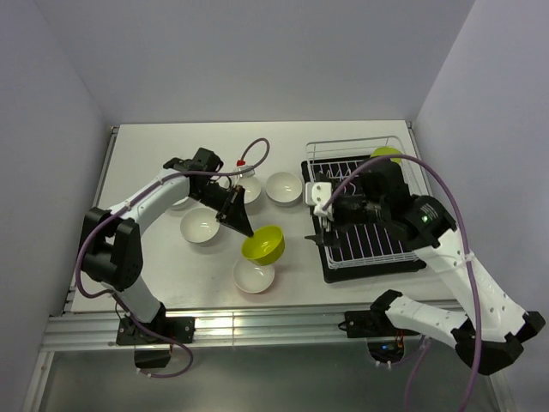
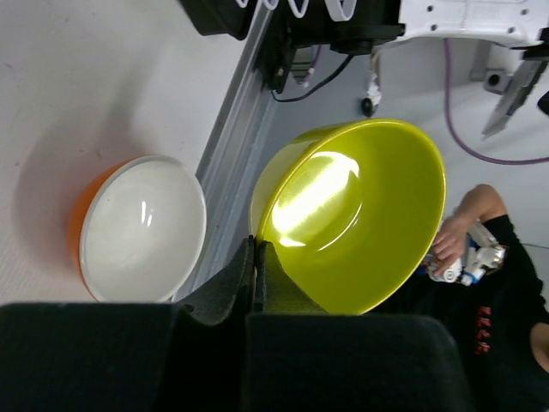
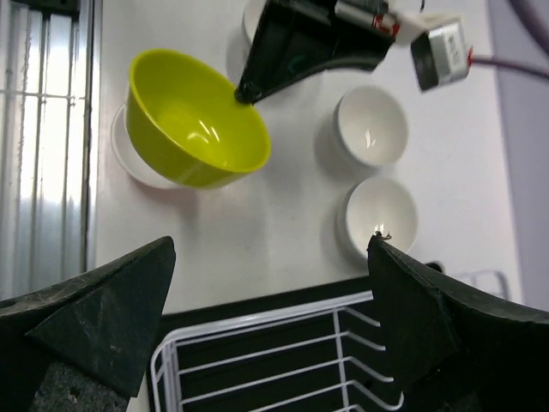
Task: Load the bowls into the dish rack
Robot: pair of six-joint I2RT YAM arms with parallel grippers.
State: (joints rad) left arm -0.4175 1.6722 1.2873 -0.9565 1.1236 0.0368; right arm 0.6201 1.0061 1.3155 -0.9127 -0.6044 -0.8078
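Note:
My left gripper (image 1: 248, 233) is shut on the rim of a lime green bowl (image 1: 264, 244) and holds it tilted well above the table; its pinch shows in the left wrist view (image 2: 257, 251) on that bowl (image 2: 360, 215). An orange bowl (image 1: 255, 277) with a white inside sits right below it (image 2: 141, 227). White bowls (image 1: 200, 226) (image 1: 283, 188) stand behind. The dish rack (image 1: 369, 245) is on the right, with a second green bowl (image 1: 386, 154) at its far end. My right gripper (image 1: 328, 226) hangs open and empty over the rack's left edge (image 3: 270, 243).
The right wrist view shows the held green bowl (image 3: 193, 120), two white bowls (image 3: 371, 126) (image 3: 382, 215) and the rack's corner (image 3: 257, 343). Two more white bowls sit partly hidden under the left arm (image 1: 184, 184). Walls close in the table on both sides.

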